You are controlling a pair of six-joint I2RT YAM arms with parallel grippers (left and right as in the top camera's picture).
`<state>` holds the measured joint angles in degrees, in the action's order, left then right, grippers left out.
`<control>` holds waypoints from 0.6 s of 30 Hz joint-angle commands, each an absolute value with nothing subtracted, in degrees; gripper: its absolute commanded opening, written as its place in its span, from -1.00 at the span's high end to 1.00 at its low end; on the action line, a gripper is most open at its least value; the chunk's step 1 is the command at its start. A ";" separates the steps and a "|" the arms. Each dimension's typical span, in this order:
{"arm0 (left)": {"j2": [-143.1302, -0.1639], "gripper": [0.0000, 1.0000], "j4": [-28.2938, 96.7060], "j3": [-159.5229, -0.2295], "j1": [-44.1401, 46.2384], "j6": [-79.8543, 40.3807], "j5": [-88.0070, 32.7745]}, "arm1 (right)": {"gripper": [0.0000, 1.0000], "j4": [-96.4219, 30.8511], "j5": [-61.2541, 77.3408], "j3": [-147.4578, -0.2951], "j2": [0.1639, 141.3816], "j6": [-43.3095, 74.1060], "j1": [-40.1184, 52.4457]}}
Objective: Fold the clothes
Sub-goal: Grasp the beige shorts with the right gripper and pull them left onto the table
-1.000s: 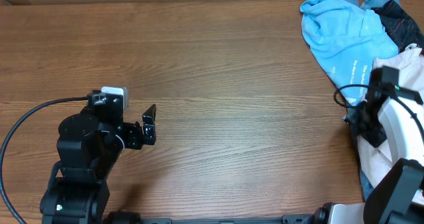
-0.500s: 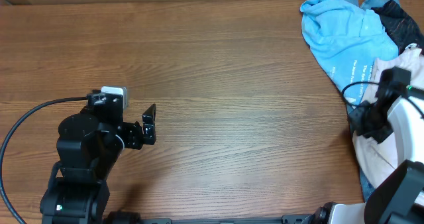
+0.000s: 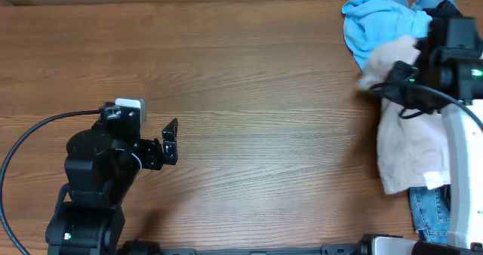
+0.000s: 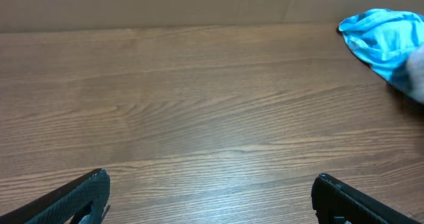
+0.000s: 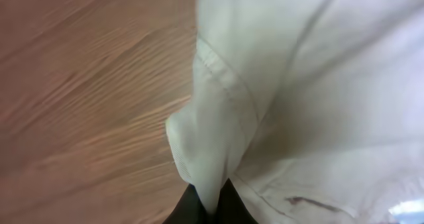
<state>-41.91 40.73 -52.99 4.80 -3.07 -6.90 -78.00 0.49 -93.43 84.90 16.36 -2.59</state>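
Note:
The beige shorts (image 3: 407, 134) hang at the table's right side, lifted and trailing down toward the front edge. My right gripper (image 3: 389, 78) is shut on a fold of the shorts (image 5: 278, 85) near their upper left end; the black fingertips (image 5: 228, 201) pinch the cloth between them in the right wrist view. Far to the left, near the front, my left gripper (image 3: 170, 140) stands open over bare wood with nothing between its fingers (image 4: 79, 197).
A light blue T-shirt (image 3: 381, 29) lies at the back right corner, partly under the shorts, and shows at the right edge of the left wrist view (image 4: 381, 38). A dark garment (image 3: 453, 13) lies behind the right arm. Denim (image 3: 430, 213) pokes out at the front right.
My right gripper has shut on the shorts, pulled them up off the pile and carried them toward the back and left. The left arm has not moved.

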 commanded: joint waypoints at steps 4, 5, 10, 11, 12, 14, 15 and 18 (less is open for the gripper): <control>-41.93 -1.00 40.47 -54.33 4.80 -3.44 -7.51 | 0.92 -71.29 4.64 -94.72 84.99 20.60 9.52; -41.93 -1.00 40.47 -54.33 4.80 -3.46 -7.51 | 0.92 -70.28 4.62 -94.72 85.34 21.12 11.11; -41.93 -1.00 40.49 -54.33 4.80 -3.46 -7.53 | 0.92 -65.58 4.67 -94.67 88.38 23.00 18.26; -41.93 -1.00 40.49 -54.33 4.80 -3.46 -7.53 | 0.92 -64.38 4.67 -94.67 89.21 23.03 19.42; -41.93 -1.00 40.47 -54.33 4.80 -3.46 -7.53 | 0.92 -62.59 4.67 -94.67 90.26 23.00 20.71; -41.93 -1.00 40.47 -54.33 4.80 -3.46 -7.51 | 0.92 -58.61 4.99 -94.67 92.09 23.03 22.79; -41.93 -1.00 40.49 -54.33 4.80 -3.46 -7.53 | 0.92 -55.99 5.52 -94.67 93.17 23.00 23.81; -41.95 -1.00 40.47 -54.33 4.80 -3.46 -7.51 | 0.92 -48.80 6.13 -94.67 95.85 22.96 26.00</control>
